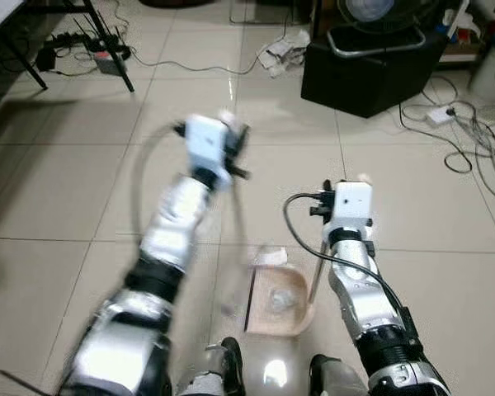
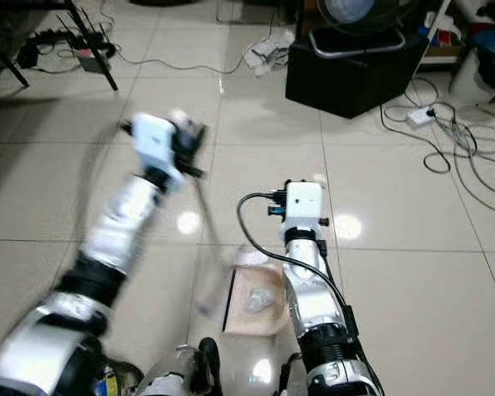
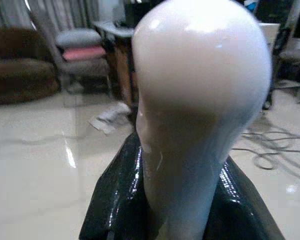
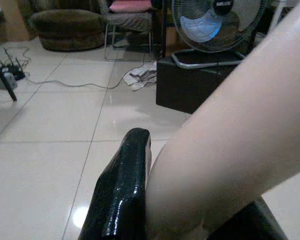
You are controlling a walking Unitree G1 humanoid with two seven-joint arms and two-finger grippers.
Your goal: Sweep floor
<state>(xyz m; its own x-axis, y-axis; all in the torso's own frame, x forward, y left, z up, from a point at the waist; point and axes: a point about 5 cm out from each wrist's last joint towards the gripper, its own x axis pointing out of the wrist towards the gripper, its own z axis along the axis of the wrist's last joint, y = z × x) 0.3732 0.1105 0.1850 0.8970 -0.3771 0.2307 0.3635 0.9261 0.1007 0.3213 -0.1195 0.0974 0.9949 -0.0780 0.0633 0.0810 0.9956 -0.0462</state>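
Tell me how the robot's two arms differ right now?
The left arm is blurred and reaches further forward across the tiles; the right arm looks sharp and sits closer in. The left hand grips a white broom handle; the right hand grips the cream dustpan handle above the dustpan. Both are silver.

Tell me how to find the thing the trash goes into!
Start at the pale shiny tiled floor just in front of the robot's feet. Between the two silver arms lies a flat beige plastic dustpan, with a crumpled clear scrap in it. The right gripper holds its long handle; it's the only beige scoop there.
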